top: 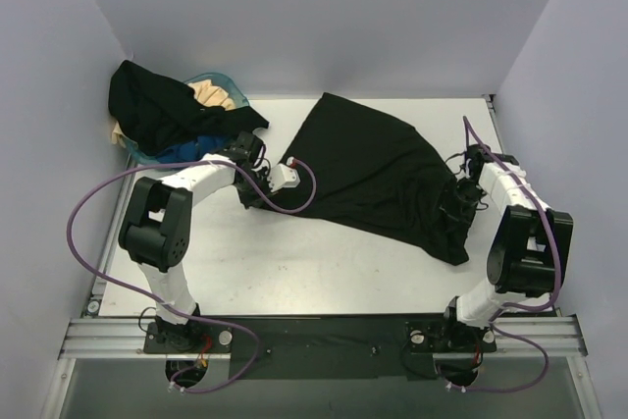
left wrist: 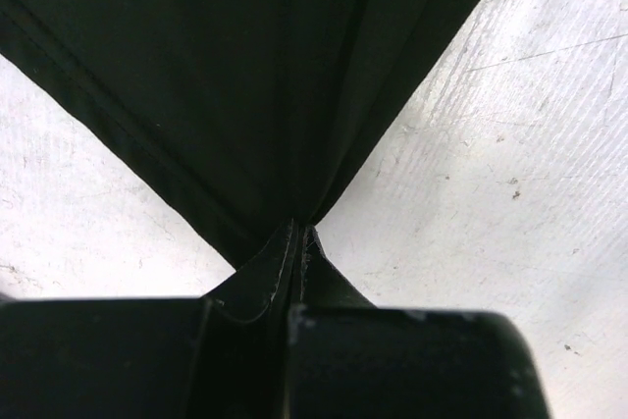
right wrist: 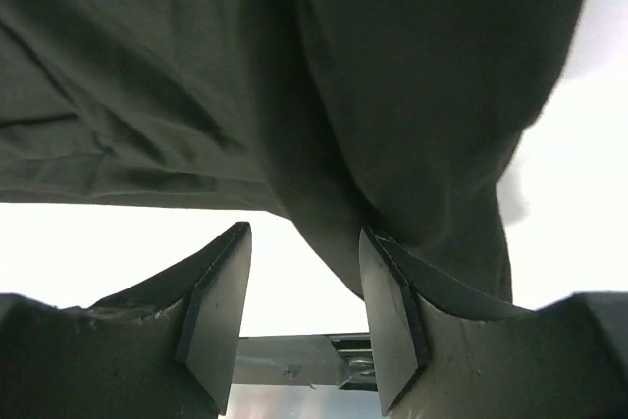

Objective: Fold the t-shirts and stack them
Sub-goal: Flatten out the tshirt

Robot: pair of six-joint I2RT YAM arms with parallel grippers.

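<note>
Tabletop: the tabletop (top: 294, 262) is white and flat; the left wrist view shows it scuffed with fine scratches and dark specks (left wrist: 510, 183).
Room: plain lilac-grey walls (top: 324, 17) close the tabletop in at the back and on both sides.
Near edge: a metal rail (top: 98, 340) runs across, with both arm bases bolted to it; purple cables (top: 74, 223) loop off each arm.
Spread t-shirt: a black t-shirt (top: 378, 169) lies opened out across the middle and right of the tabletop, between the two hands.
Left hand: the left hand (top: 253, 191) is clenched on a corner of this t-shirt, the cloth fanning away taut from the closed fingertips (left wrist: 294, 242).
Right hand: the right hand (top: 461, 198) sits at the t-shirt's right edge; its fingers (right wrist: 216, 311) stand apart, released, with a fold of the cloth (right wrist: 392, 95) draped against one of them.
Back-left pile: another black t-shirt (top: 157, 110) is heaped over a teal basket (top: 231, 85), with a cream one (top: 211, 95) and a blue one (top: 182, 152) showing beneath it.
Writing: any marks on the arms are too small to read.
</note>
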